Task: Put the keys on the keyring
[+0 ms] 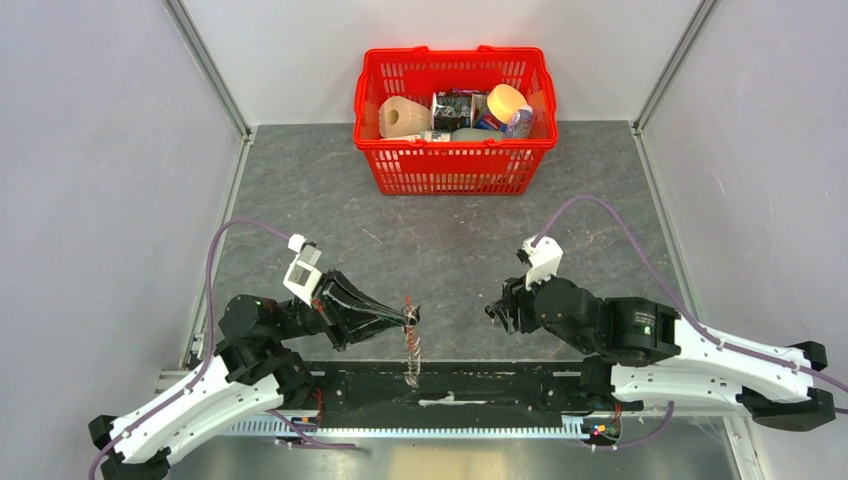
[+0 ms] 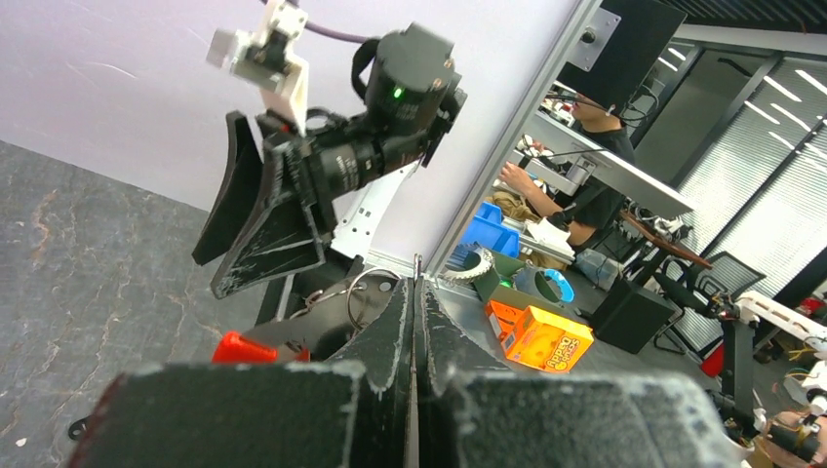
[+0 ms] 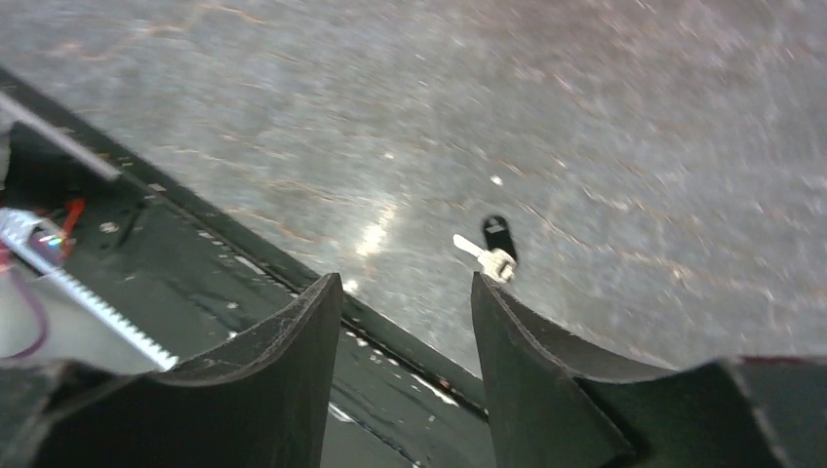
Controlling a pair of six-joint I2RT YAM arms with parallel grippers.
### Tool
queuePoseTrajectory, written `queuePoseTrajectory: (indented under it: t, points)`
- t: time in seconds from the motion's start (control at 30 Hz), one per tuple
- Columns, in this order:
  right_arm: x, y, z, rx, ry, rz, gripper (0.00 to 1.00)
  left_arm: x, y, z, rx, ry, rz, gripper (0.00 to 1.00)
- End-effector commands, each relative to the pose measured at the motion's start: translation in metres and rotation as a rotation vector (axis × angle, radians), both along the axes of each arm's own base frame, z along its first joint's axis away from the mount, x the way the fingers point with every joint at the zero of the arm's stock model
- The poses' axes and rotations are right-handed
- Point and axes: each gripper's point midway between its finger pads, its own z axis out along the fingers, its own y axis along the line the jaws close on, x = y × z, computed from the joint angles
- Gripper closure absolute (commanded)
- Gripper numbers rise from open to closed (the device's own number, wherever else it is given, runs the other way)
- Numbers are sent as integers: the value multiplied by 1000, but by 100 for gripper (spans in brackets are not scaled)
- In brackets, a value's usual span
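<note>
My left gripper [image 1: 411, 318] is shut on the keyring [image 1: 412, 350], which hangs from its tips over the table's front strip with the red strap and silvery chain dangling. In the left wrist view the fingers [image 2: 395, 322] are pressed together on a thin wire ring [image 2: 366, 292], and the red strap [image 2: 244, 346] shows below left. A small key [image 3: 498, 236], black head with a short silvery end, lies flat on the grey table just beyond my right gripper [image 3: 405, 285]. That gripper is open and holds nothing. In the top view my right gripper [image 1: 493, 313] points left, and the key shows small and dark just at its fingertips.
A red basket [image 1: 455, 165] full of groceries stands at the back middle. A black strip [image 1: 450, 395] runs along the table's near edge between the arm bases. White walls close both sides. The right arm's open fingers [image 2: 258, 229] hang opposite my left wrist camera.
</note>
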Motion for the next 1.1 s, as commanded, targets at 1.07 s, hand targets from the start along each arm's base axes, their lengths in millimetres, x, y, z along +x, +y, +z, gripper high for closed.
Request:
queuePoseTrajectory:
  t: [1.07]
  points:
    - [37,-29,-180,-164,444,-298,60,-26,17,14,-72,-89,-70,98]
